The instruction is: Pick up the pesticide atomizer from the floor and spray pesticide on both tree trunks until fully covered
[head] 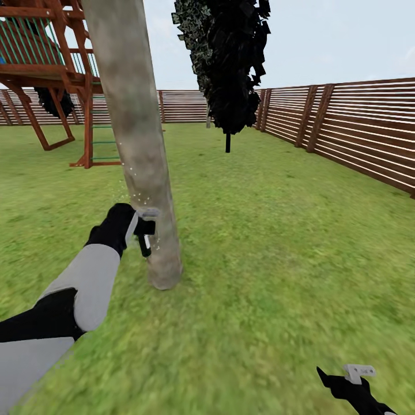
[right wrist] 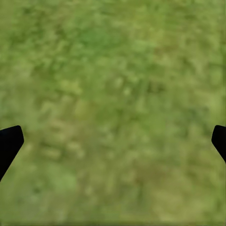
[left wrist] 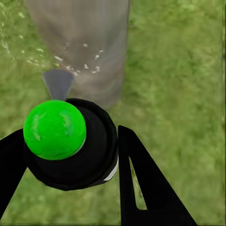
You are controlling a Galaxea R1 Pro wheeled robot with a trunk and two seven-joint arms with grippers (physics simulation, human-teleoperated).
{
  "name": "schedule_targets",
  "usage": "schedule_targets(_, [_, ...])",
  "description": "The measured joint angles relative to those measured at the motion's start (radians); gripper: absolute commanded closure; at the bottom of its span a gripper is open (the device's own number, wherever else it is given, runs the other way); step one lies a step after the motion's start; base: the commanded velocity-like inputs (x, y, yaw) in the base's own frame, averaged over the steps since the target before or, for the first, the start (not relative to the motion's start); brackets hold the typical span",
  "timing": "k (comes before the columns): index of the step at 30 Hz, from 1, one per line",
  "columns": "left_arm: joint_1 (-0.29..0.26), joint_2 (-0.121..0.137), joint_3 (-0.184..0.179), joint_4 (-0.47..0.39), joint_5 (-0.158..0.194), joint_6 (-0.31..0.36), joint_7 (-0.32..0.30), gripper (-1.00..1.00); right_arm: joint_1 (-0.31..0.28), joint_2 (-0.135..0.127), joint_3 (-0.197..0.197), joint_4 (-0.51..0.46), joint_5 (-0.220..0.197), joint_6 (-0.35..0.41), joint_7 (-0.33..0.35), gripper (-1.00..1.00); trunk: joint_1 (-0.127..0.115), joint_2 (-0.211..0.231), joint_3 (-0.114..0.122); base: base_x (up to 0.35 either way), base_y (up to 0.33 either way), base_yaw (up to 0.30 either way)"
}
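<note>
A thick mottled grey-beige tree trunk [head: 138, 144] leans up out of the grass, its foliage out of view. My left gripper [head: 144, 235] is shut on the pesticide atomizer [head: 146, 226], held low against the trunk's near side. In the left wrist view the atomizer [left wrist: 70, 150] is a black round body with a bright green top, clamped between my black fingers [left wrist: 141, 188], its grey nozzle [left wrist: 58, 84] facing the trunk [left wrist: 80, 42]. White droplets speckle the bark and the air beside it. My right gripper [head: 343, 377] hangs open over grass [right wrist: 113, 94] at the lower right.
A wooden play frame [head: 52, 69] with a ladder stands behind the trunk at the left. A slim dark cypress-like tree [head: 230, 63] grows further back. A brown slat fence [head: 357, 127] runs along the right and far sides. Lawn [head: 276, 242] lies all around.
</note>
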Motion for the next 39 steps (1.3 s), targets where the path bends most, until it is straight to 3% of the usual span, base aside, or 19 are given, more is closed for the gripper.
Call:
schedule_targets(4, [-0.011, 0.002, -0.007, 0.014, -0.001, 0.024, -0.090, 1.00, 0.000, 0.000, 0.000, 0.000, 0.000, 0.000, 0.000, -1.00, 0.000, 0.000, 0.000, 0.000, 0.000, 0.000])
schedule_targets(6, [0.080, 0.020, -0.021, 0.017, -0.024, 0.016, -0.167, 1.00, 0.000, 0.000, 0.001, 0.000, 0.000, 0.000, 0.000, -1.00, 0.000, 0.000, 0.000, 0.000, 0.000, 0.000])
schedule_targets(8, [0.159, 0.027, -0.080, 0.018, -0.024, -0.017, -0.180, 1.00, 0.000, 0.001, 0.002, 0.000, 0.000, 0.000, 0.000, -1.00, 0.000, 0.000, -0.001, 0.000, 0.000, 0.000])
schedule_targets(11, [0.201, 0.031, -0.108, 0.011, -0.027, -0.062, -0.183, 1.00, 0.000, 0.001, 0.002, 0.000, 0.000, 0.000, 0.000, -1.00, 0.000, 0.000, 0.000, 0.000, 0.000, 0.000])
schedule_targets(13, [0.168, 0.038, -0.108, -0.002, -0.035, -0.052, -0.180, 1.00, 0.000, 0.001, 0.002, 0.000, 0.000, 0.000, 0.000, -1.00, 0.000, 0.000, 0.000, 0.000, 0.000, 0.000])
schedule_targets(16, [0.032, 0.052, -0.109, -0.008, -0.025, 0.053, -0.180, 1.00, 0.000, 0.001, 0.001, 0.000, 0.000, 0.000, -0.001, -1.00, 0.000, 0.000, 0.000, 0.000, 0.000, 0.000])
schedule_targets(20, [-0.070, 0.060, -0.111, -0.008, -0.026, 0.094, -0.180, 1.00, 0.000, 0.000, 0.001, 0.000, 0.000, 0.000, -0.001, -1.00, 0.000, 0.000, 0.000, 0.000, 0.000, 0.000])
schedule_targets(24, [-0.062, 0.064, -0.115, -0.001, -0.032, 0.099, -0.176, 1.00, 0.000, 0.000, 0.001, 0.000, 0.000, 0.000, -0.001, -1.00, 0.000, 0.000, 0.000, 0.000, 0.000, 0.000])
schedule_targets(29, [0.069, 0.075, -0.115, 0.007, -0.038, 0.084, -0.178, 1.00, 0.000, 0.000, 0.002, 0.000, 0.000, 0.000, -0.001, -1.00, 0.000, 0.000, -0.001, 0.000, 0.000, 0.000])
schedule_targets(30, [0.116, 0.073, -0.116, 0.007, -0.033, 0.079, -0.178, 1.00, 0.000, 0.000, 0.001, 0.000, 0.000, 0.000, -0.001, -1.00, 0.000, 0.000, 0.000, 0.000, 0.000, 0.000])
schedule_targets(32, [0.139, 0.074, -0.115, 0.003, -0.037, 0.067, -0.179, 1.00, 0.000, 0.000, 0.002, 0.000, 0.000, 0.000, -0.001, -1.00, 0.000, 0.000, 0.000, 0.000, 0.000, 0.000])
schedule_targets(34, [0.134, 0.077, -0.111, -0.006, -0.040, 0.069, -0.180, 1.00, 0.000, 0.000, 0.002, 0.000, 0.000, 0.000, -0.001, -1.00, 0.000, 0.000, 0.000, 0.000, 0.000, 0.000])
schedule_targets(37, [0.015, 0.077, -0.111, -0.051, -0.043, 0.098, -0.177, 1.00, 0.000, 0.000, 0.000, -0.001, 0.000, 0.000, -0.001, -1.00, 0.000, 0.000, 0.000, 0.000, 0.000, 0.000])
schedule_targets(39, [-0.035, 0.076, -0.112, -0.055, -0.044, 0.108, -0.177, 1.00, 0.000, 0.000, 0.000, -0.001, 0.000, 0.000, -0.001, -1.00, 0.000, 0.000, 0.000, 0.000, 0.000, 0.000])
